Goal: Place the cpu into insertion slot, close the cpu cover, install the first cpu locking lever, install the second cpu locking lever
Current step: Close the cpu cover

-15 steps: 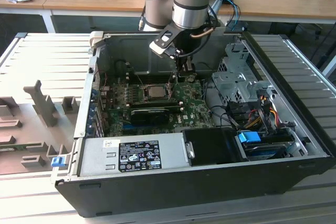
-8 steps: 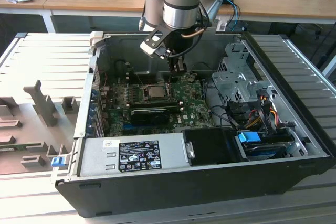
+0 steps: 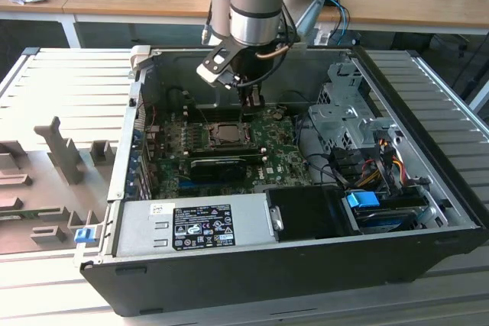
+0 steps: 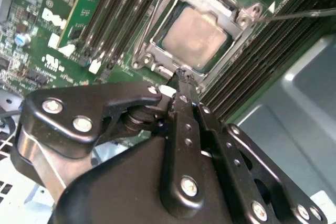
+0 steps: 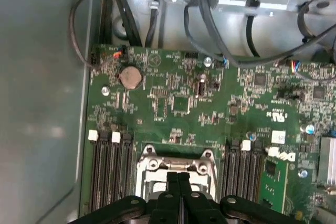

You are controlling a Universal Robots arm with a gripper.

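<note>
The cpu (image 4: 195, 35) lies flat in the insertion slot (image 4: 157, 51), its silver-grey top showing. The cpu cover (image 4: 220, 4) lies down around it as a metal frame. A thin wire locking lever (image 4: 296, 15) sticks out past one corner of the socket, and another wire (image 4: 156, 17) runs along the opposite side. My gripper (image 4: 181, 77) is shut with its fingers pressed together and nothing between them, its tips right at the socket's edge. From the first wrist view the gripper (image 5: 177, 178) stands over the cover (image 5: 176, 162). The exterior view puts the gripper (image 3: 249, 103) just behind the slot (image 3: 227, 133).
Memory slots (image 5: 111, 174) flank the socket on both sides. A long black card (image 3: 218, 166) lies in front of it. Loose cables (image 5: 199, 19) hang along the case wall behind the board. A drive cage (image 3: 344, 104) and the power supply (image 3: 191, 223) fill the case's other sides.
</note>
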